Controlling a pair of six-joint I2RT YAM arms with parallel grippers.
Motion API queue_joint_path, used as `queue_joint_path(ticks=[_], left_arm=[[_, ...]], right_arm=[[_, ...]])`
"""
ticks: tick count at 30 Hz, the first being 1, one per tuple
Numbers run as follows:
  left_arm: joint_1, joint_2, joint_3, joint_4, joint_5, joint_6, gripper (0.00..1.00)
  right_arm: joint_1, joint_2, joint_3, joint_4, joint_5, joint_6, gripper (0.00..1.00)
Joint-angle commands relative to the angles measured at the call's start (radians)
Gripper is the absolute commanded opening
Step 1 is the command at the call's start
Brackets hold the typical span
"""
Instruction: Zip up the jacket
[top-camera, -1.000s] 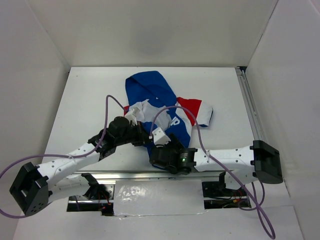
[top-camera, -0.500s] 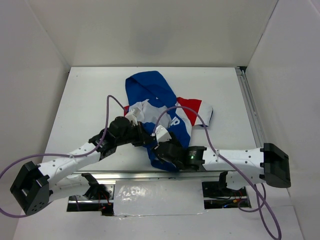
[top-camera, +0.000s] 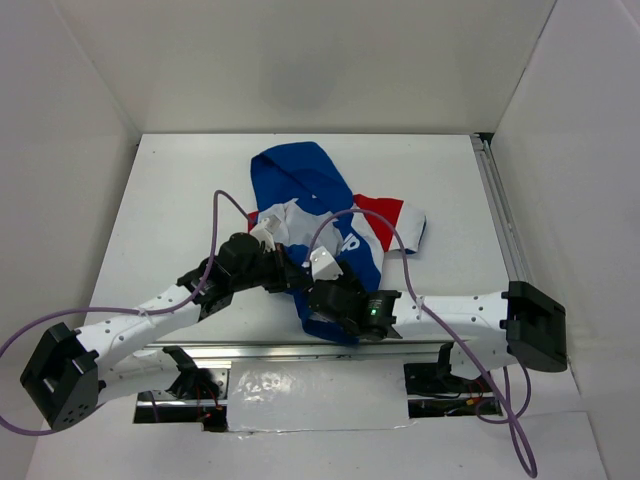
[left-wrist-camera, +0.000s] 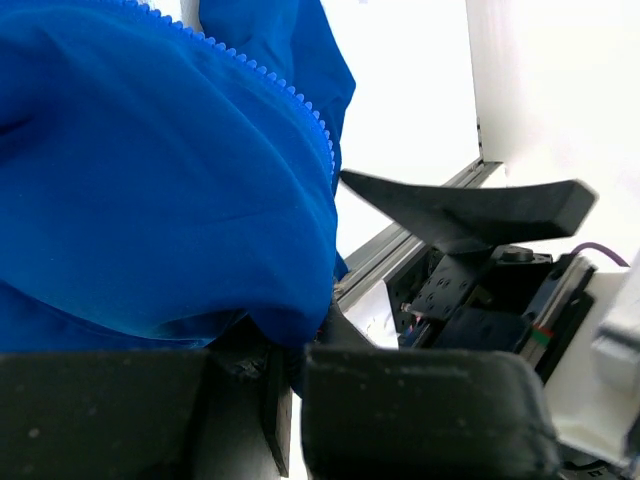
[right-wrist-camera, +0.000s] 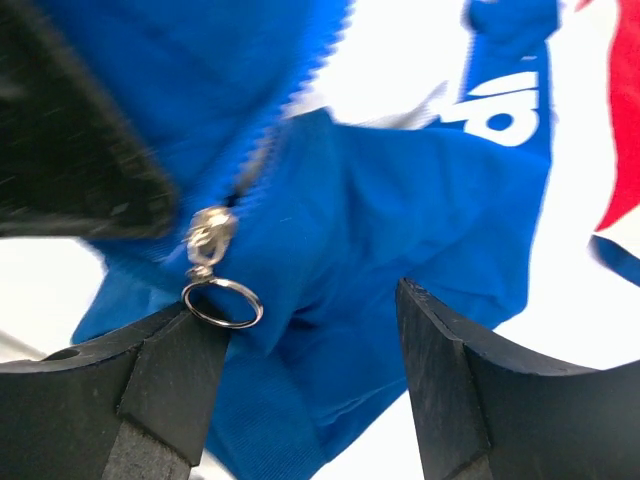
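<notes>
Nearest, the right claw (right-wrist-camera: 300, 310) stands released, the zipper's ring pull (right-wrist-camera: 222, 302) against one finger; better to centre on the ring before clenching. The left claw (left-wrist-camera: 285, 392) grips the jacket (top-camera: 300, 180) hem, best pulled taut. The jacket lies mid-bench (top-camera: 180, 180), hood farthest.

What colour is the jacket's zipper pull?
Shiny silver. The pull on the jacket shows best in the right wrist view.

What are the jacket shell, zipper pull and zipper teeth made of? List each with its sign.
Jacket shell: soft woven-looking blue fabric, matte; it folds and creases.
Zipper pull: likely metal; shiny silver slider and ring.
Zipper teeth: probably moulded plastic; blue like the cloth, dull.
</notes>
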Motion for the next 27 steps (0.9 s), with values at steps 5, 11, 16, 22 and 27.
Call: queue_joint_path(ticks=[5,11,16,22,27], left_arm=[[0.004,-0.002,0.028,0.036,0.008,-0.007,0.0],[0.004,0.029,0.034,0.039,0.02,-0.005,0.0],[0.004,0.038,0.031,0.056,0.04,0.001,0.0],[0.004,0.032,0.031,0.054,0.039,0.009,0.0],[0.004,0.034,0.034,0.051,0.04,0.01,0.0]], right_arm=[[0.012,-0.053,0.013,0.053,0.176,0.046,0.72],[0.01,-0.15,0.013,0.156,0.188,0.011,0.72],[-0.108,-0.194,0.03,0.168,0.07,0.041,0.72],[-0.166,-0.171,0.038,0.146,-0.124,0.055,0.71],[-0.163,-0.226,0.024,0.081,-0.228,0.046,0.7]])
